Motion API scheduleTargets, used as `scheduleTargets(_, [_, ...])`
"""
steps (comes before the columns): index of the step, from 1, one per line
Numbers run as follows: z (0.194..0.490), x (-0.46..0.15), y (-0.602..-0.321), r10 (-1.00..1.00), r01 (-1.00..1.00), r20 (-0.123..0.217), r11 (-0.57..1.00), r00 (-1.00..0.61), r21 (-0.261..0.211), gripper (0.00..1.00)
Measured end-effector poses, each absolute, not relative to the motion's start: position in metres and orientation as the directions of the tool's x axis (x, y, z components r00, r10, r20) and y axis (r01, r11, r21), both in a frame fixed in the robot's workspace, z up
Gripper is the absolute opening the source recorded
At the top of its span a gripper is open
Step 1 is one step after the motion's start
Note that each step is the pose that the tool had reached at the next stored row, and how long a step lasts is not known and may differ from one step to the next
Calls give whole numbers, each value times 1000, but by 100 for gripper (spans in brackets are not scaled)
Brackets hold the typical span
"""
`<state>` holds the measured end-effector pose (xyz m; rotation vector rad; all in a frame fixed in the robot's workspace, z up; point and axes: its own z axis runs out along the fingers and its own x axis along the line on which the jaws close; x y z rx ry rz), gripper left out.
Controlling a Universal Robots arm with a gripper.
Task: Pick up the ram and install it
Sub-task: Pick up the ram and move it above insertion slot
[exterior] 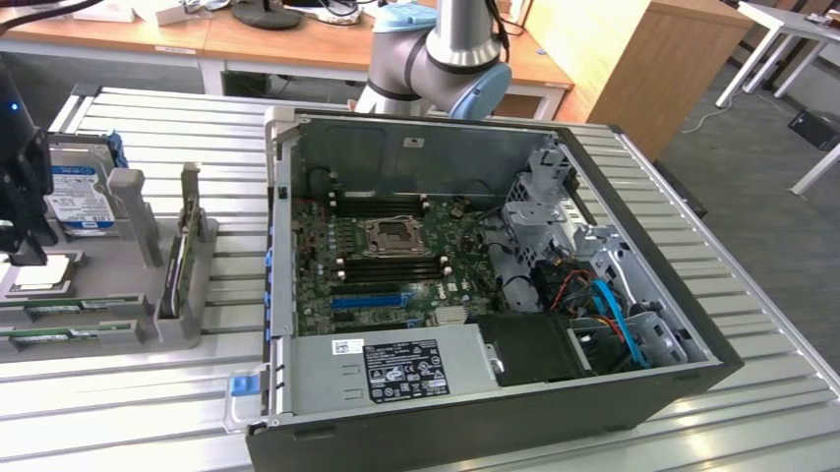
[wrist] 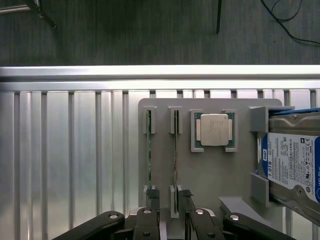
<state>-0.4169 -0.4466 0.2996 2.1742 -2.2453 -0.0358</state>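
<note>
Black end effector [wrist: 169, 200] only partly open, hovering over grey holder [wrist: 210, 175]. Fingers appear to straddle ram [wrist: 175, 160], which stands on edge in holder beside CPU [wrist: 214, 129]. Second stick [wrist: 148, 160] just beside, close to one finger. Holder on slatted desk [wrist: 60, 165]. Risk: off-centre descent, so finger strikes board edge or second stick; skewed grip tilts ram, binds it in holder.
</note>
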Motion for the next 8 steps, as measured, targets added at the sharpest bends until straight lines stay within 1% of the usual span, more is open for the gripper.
scheduleTargets(8, [295, -417, -447, -999, -999, -5, 32, -32, 27, 30])
